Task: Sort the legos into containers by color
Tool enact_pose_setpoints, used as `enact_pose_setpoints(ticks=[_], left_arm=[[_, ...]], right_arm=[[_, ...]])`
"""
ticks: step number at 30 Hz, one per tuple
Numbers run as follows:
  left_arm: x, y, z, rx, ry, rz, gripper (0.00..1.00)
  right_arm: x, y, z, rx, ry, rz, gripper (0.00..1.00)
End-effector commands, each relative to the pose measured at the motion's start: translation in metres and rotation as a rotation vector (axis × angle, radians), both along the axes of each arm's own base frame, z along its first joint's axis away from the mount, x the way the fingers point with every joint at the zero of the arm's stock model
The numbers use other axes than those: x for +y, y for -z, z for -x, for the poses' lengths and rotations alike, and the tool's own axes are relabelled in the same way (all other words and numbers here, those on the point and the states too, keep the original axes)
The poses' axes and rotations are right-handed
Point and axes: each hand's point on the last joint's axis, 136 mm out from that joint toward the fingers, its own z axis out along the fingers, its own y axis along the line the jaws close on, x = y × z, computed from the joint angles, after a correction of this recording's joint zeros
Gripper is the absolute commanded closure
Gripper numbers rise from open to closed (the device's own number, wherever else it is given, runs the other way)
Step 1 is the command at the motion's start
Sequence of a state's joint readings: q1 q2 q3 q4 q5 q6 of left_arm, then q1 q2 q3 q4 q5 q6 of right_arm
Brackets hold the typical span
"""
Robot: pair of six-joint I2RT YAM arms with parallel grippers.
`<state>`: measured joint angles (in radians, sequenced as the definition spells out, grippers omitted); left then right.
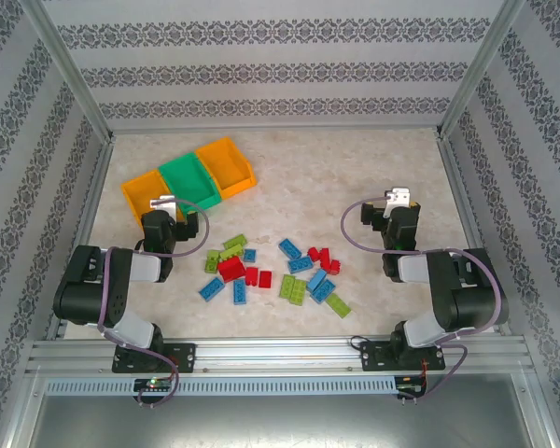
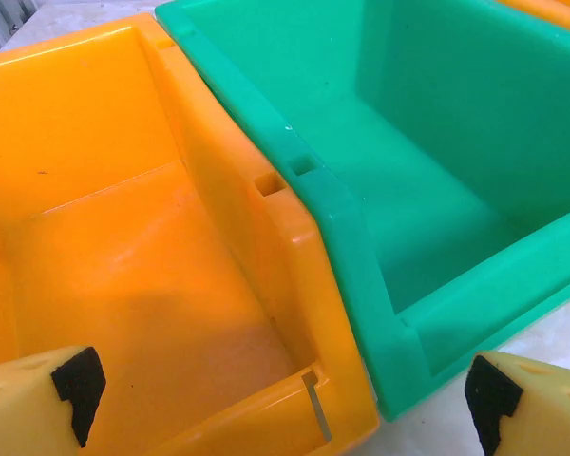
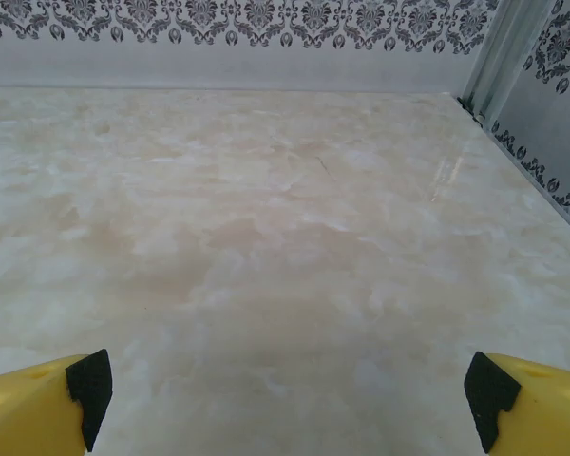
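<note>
Both claws are spread wide and carrying nothing: your left claw (image 2: 283, 407) hangs over the seam where an orange bin (image 2: 123, 237) touches the green bin (image 2: 437, 190), and your right claw (image 3: 287, 394) faces bare counter (image 3: 285, 237). The bricks (image 1: 271, 271) lie scattered at lower centre of the top view, between the arms, well apart from the bins at upper left. Nothing looks sorted yet, so start with an outlier: the blue brick (image 1: 212, 288) at the pile's left edge. Drop straight down and close across its narrow sides. Beware the red and green cluster (image 1: 233, 264) just beside it; touching neighbours will likely get nudged. Settle now which orange bin takes red, which blue.
</note>
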<state>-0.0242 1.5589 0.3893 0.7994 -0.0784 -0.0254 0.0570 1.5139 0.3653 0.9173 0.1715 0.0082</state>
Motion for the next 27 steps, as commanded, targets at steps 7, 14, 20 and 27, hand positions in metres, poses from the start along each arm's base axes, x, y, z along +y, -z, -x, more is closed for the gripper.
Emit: enact_pose_setpoints(ticks=[7,14,20,27], left_arm=[[0.001,-0.015,-0.010,-0.058,0.010,0.000,0.01],[0.001,-0.015,-0.010,-0.058,0.009,0.001,0.01],[0.000,-0.015,-0.010,-0.059,0.011,0.002,0.01],[0.014,-0.034,-0.011,0.037,-0.083,0.002,0.01]], right_arm=[[0.001,-0.005,-0.004,-0.015,-0.024,-0.046,0.02],[0.001,-0.005,-0.004,-0.014,-0.024,-0.046,0.02],[0.001,-0.004,-0.004,-0.012,-0.028,-0.051,0.02],[0.003,-0.022,-0.006,0.031,-0.019,-0.036,0.05]])
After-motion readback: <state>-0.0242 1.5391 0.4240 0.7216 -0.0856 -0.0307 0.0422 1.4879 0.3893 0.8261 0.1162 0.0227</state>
